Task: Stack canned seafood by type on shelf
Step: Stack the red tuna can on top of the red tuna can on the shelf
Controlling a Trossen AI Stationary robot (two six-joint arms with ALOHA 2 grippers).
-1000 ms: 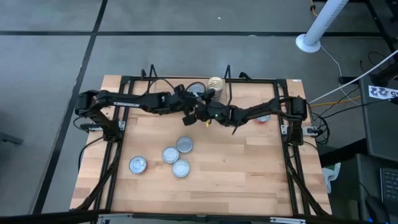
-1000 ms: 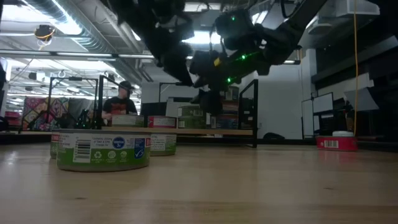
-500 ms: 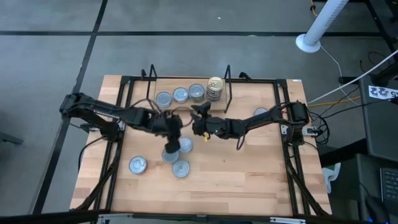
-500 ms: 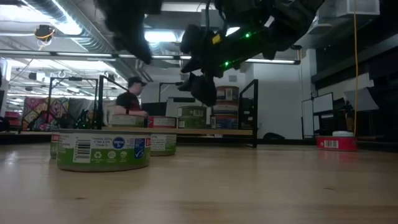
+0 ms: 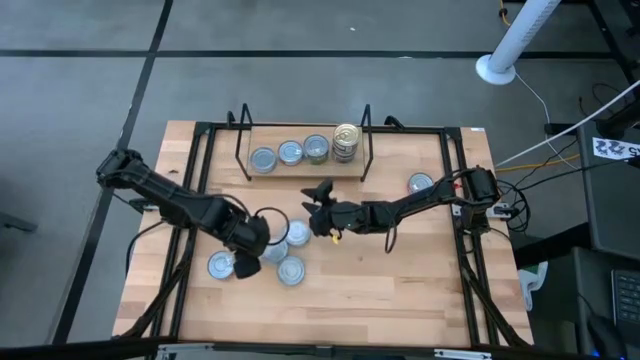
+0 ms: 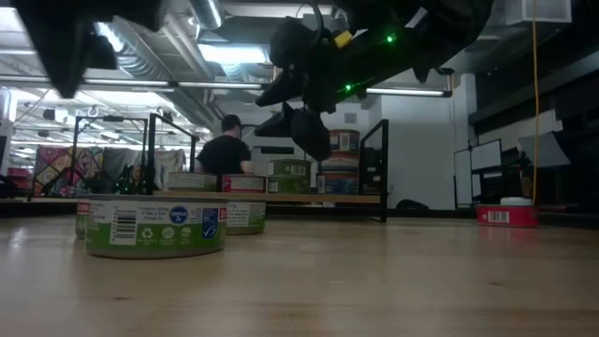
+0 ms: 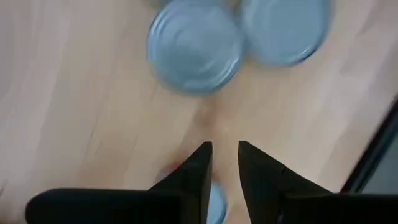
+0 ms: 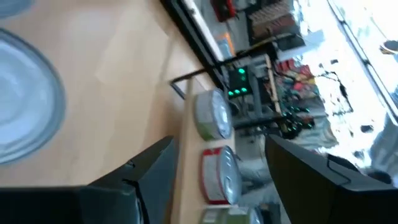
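My left gripper (image 5: 248,262) hangs nearly pinched together, empty, over the loose cans (image 5: 291,270) on the table (image 5: 400,290), lined up to pick one. My right gripper (image 5: 318,195) waits spread wide, empty, between them and the shelf (image 5: 300,172), where sorted cans sit.

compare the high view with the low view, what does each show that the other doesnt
Only the high view shows the whole table, the lone can by the right edge seen lid up, four loose cans counted from above, and the left gripper over them, its fingers nearly together. Only the low view shows can labels, such as the green one, and a person in the room behind. Both show the shelf with its row of cans and the right gripper, open and empty above the table.
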